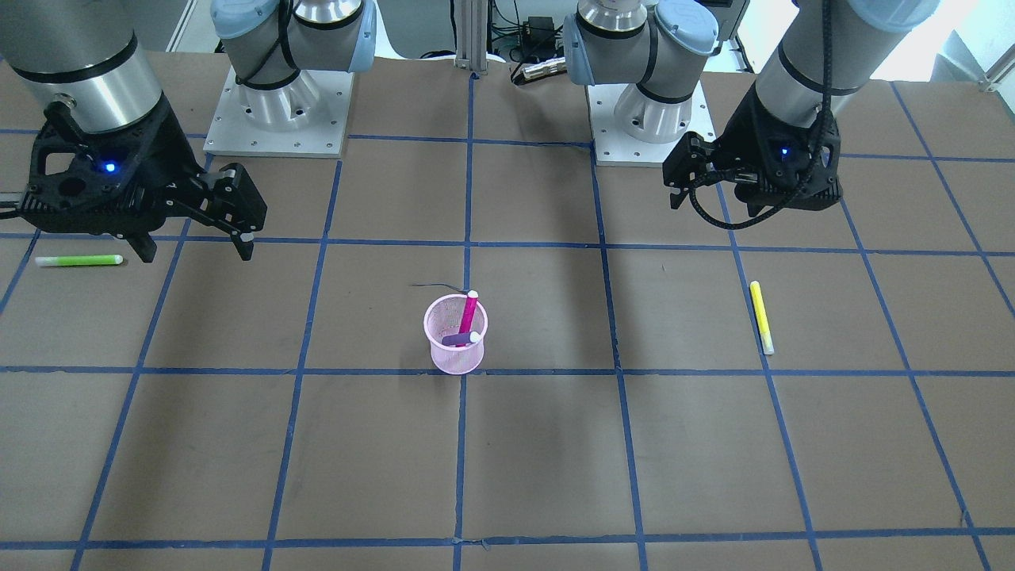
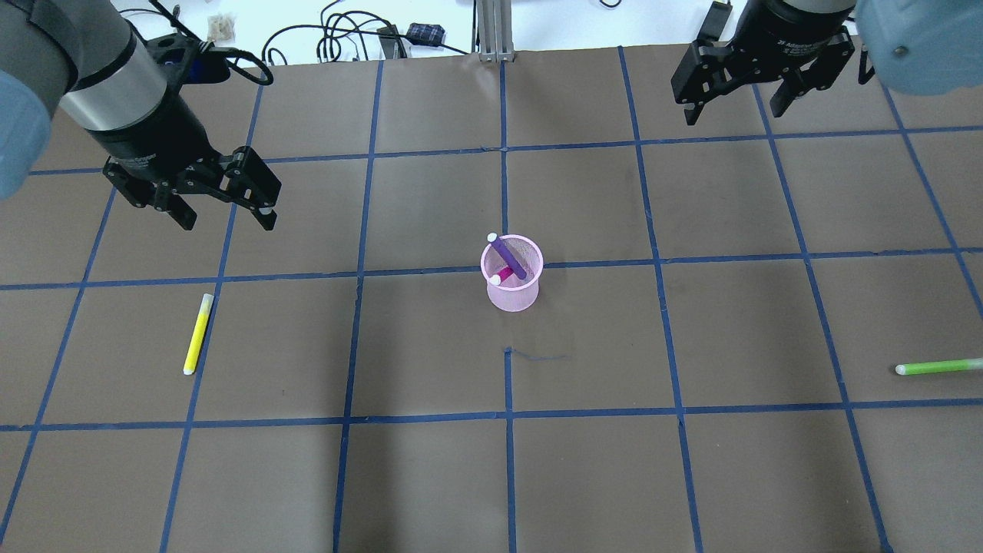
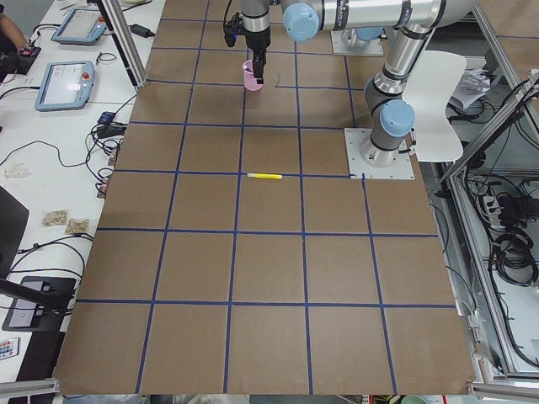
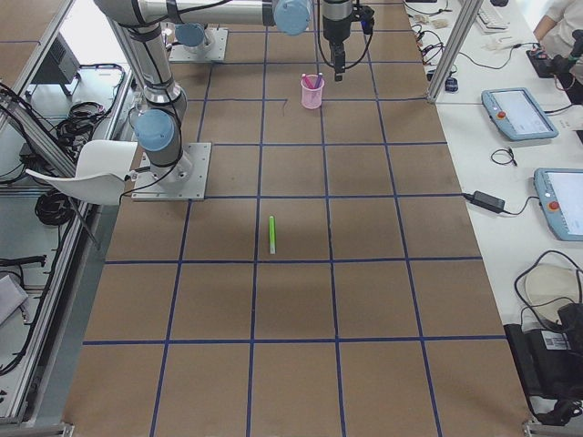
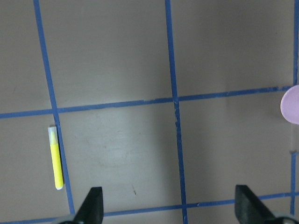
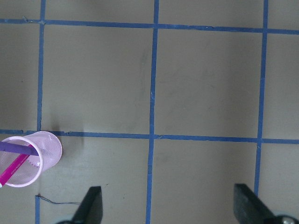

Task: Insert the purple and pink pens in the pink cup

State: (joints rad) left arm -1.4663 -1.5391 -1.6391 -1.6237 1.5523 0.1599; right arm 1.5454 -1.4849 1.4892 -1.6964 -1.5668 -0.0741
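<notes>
**Q.** Which step of the task is shown, and what does the next move call for?

**A.** Taken from the largest item down, in the overhead view: the gridded table (image 2: 430, 476) carries the two arms. The left gripper (image 2: 228, 223) and the right gripper (image 2: 731, 115) both hang above it with jaws spread wide and nothing between them. The pink mesh cup (image 2: 513, 296) stands upright near the table's centre. Inside it, the purple pen (image 2: 510, 256) leans with its white end at the rim near 11 o'clock, and the pink pen (image 2: 504, 274) leans with its white end near 8 o'clock. Since both pens sit in the cup, the insertion step appears to be done. By this judgement the next move calls for no grasp, only for keeping both arms away from the cup.

**Q.** Where does the cup lie relative to the jaws?

**A.** It is well apart from both. From the left gripper it lies at roughly 3 o'clock; from the right gripper, at roughly 8 o'clock. In the left wrist view only the cup's rim shows, at the frame's 3 o'clock edge and outside the open fingers. In the right wrist view the cup and both pens sit near 8 o'clock, again outside the fingers.

**Q.** What else lies on the table?

**A.** A yellow highlighter (image 2: 196, 335) lies near 6 o'clock of the left gripper. A green highlighter (image 2: 937, 367) lies near 5 o'clock of the right gripper. Neither belongs to the task.
</notes>
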